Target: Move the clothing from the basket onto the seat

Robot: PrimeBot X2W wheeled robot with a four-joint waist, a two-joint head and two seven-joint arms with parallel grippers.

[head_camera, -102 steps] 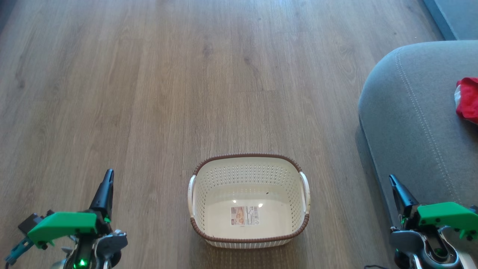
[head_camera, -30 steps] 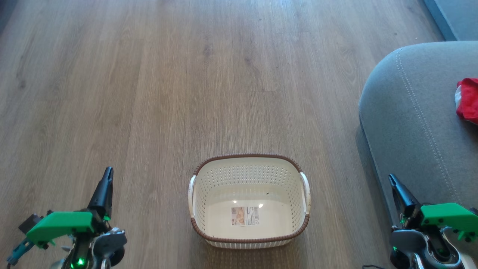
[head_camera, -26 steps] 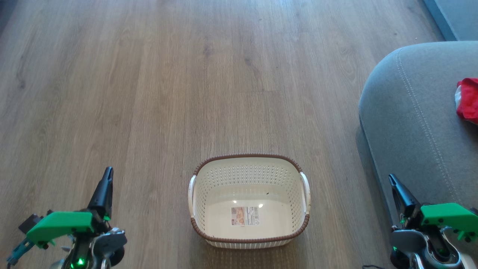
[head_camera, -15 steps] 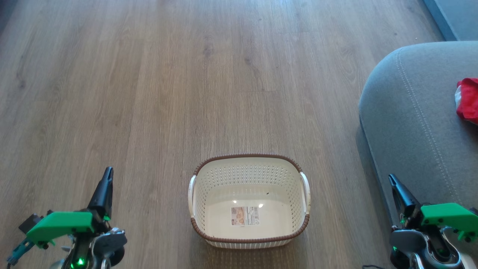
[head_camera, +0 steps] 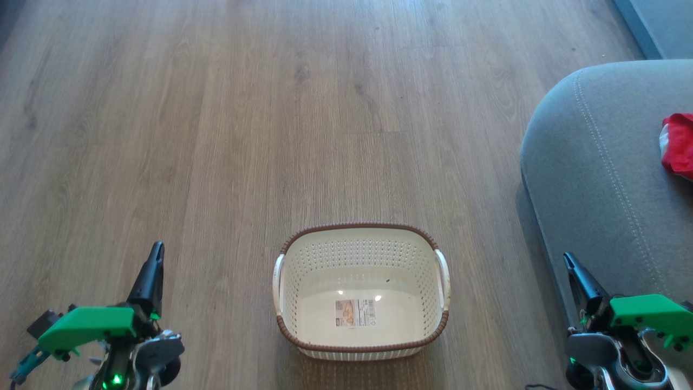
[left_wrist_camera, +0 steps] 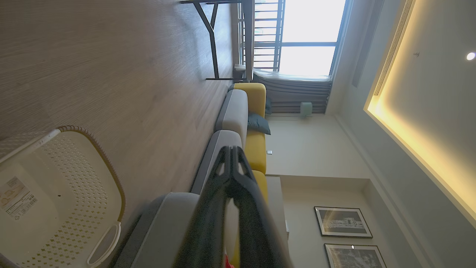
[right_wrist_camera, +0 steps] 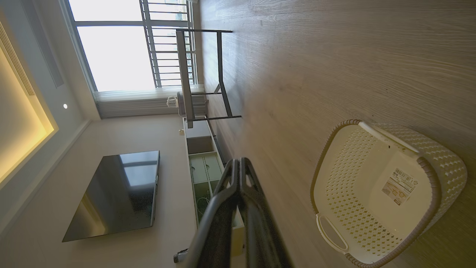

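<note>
Both jaws pressed together, empty; clothing (head_camera: 680, 145) on seat (head_camera: 595, 189), basket (head_camera: 360, 225) on floor (head_camera: 216, 135) beside it

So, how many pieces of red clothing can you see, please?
1: red clothing lies on the seat at the head view's right edge, cut off; more may be hidden.

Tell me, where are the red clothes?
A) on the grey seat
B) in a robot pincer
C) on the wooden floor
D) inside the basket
A: the red clothing lies on the grey seat, while the basket on the floor has nothing in it but the label on its bottom.
</note>
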